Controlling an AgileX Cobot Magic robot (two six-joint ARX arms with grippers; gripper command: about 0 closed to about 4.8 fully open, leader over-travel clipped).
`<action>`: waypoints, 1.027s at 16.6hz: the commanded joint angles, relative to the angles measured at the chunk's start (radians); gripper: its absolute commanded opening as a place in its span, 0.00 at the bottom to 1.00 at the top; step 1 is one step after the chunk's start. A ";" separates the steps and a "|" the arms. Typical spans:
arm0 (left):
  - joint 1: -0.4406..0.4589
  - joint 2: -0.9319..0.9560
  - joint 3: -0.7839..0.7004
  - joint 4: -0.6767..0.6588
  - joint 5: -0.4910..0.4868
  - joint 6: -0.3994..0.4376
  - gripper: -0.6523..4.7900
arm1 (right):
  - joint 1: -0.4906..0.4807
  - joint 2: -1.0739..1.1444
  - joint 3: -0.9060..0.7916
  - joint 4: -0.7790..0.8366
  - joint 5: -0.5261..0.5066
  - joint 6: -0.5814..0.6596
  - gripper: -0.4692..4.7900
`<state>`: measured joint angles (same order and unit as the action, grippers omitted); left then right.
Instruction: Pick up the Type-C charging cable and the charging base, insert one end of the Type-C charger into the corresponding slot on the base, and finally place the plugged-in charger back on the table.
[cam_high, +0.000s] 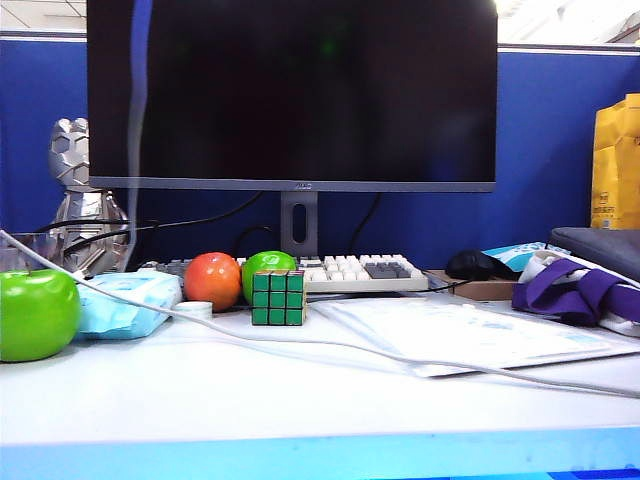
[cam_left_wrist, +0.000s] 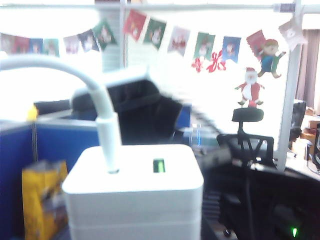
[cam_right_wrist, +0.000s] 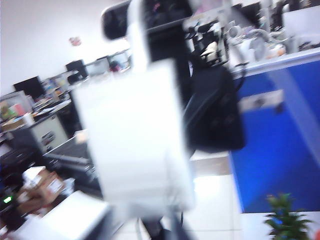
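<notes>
1. Charging base (cam_left_wrist: 134, 192), lower centre of my left wrist view: white block, cable plugged into one slot; no legible markings.
2. Type-C charging cable (cam_high: 300, 345) trails across the table (cam_high: 200, 400) in the exterior view.
3. Monitor (cam_high: 292, 90): bezel lettering unreadable.
4. My left and right grippers: jaws unseen; grip cannot be told.

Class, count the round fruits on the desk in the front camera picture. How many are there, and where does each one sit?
3: a green apple at the far left, an orange-red fruit beside the keyboard, and a green fruit behind the Rubik's cube. More may be hidden.
</notes>
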<state>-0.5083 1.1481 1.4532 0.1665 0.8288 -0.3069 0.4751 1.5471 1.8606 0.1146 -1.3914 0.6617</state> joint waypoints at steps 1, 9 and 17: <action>0.002 -0.002 0.003 -0.001 0.002 0.008 0.11 | -0.014 -0.011 0.003 0.017 0.006 0.004 0.36; 0.002 0.001 0.003 -0.192 -0.022 0.085 0.11 | -0.105 -0.040 0.003 0.025 0.118 0.003 0.36; 0.001 0.011 0.003 -0.285 0.110 0.107 0.11 | -0.059 -0.041 0.003 0.024 0.118 0.003 0.36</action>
<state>-0.5076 1.1629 1.4494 -0.1390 0.9249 -0.2020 0.4133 1.5112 1.8606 0.1249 -1.2758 0.6636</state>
